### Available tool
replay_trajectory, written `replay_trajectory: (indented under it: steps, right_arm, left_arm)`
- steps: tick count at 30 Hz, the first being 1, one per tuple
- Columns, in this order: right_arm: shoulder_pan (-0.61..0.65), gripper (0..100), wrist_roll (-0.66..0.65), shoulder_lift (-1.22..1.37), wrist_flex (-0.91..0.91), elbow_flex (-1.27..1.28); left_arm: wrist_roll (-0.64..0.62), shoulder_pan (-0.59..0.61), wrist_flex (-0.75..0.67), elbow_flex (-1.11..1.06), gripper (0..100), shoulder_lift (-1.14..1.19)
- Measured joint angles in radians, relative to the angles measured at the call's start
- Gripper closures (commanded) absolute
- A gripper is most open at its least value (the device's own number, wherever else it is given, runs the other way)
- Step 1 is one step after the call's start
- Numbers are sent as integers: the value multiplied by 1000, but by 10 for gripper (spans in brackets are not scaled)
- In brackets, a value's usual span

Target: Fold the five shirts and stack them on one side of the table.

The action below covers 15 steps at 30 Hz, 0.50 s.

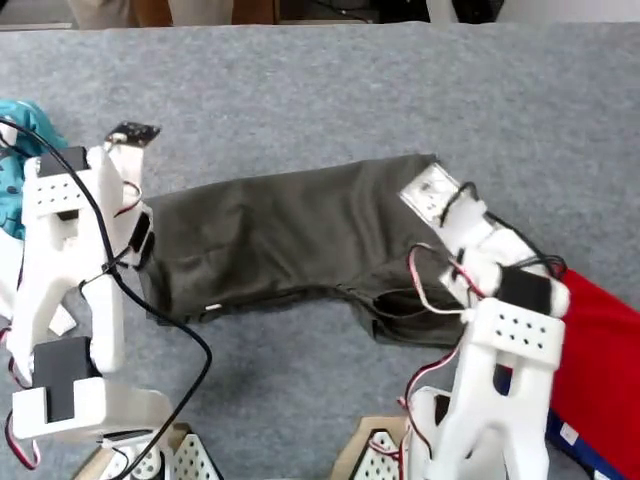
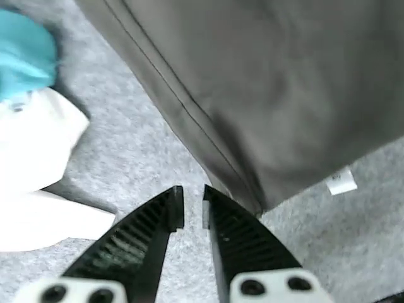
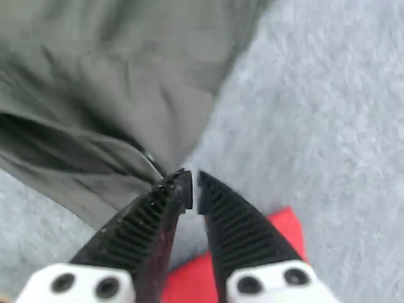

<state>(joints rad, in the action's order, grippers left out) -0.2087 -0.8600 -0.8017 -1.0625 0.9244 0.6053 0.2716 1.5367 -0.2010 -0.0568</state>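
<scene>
Grey tabletop (image 1: 300, 90) carries the olive shirt (image 1: 290, 235), lying between my jaws. Left jaws sit nearly closed on nothing, hem just beside them; right jaws nearly closed, fabric bunched at their tips.

Olive shirt (image 1: 290, 235) is covering the mid worktop (image 1: 300, 90), whose far strip is lying open. Teal cloth (image 1: 20, 130) is crowding the left edge, red shirt (image 1: 600, 350) is blocking the right.
</scene>
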Motion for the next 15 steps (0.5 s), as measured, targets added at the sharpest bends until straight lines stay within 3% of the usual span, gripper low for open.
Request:
replay_trajectory:
  steps: [4, 9, 15]
  right_arm:
    - [103, 993, 69, 32, 51, -2]
    - [124, 993, 89, 247, 203, 28]
    - [126, 993, 89, 400, 212, 23]
  left_arm:
    - [-100, 0, 3, 68, 946, 0]
    - [-235, -14, 5, 118, 945, 0]
    - [-301, -61, 6, 118, 947, 0]
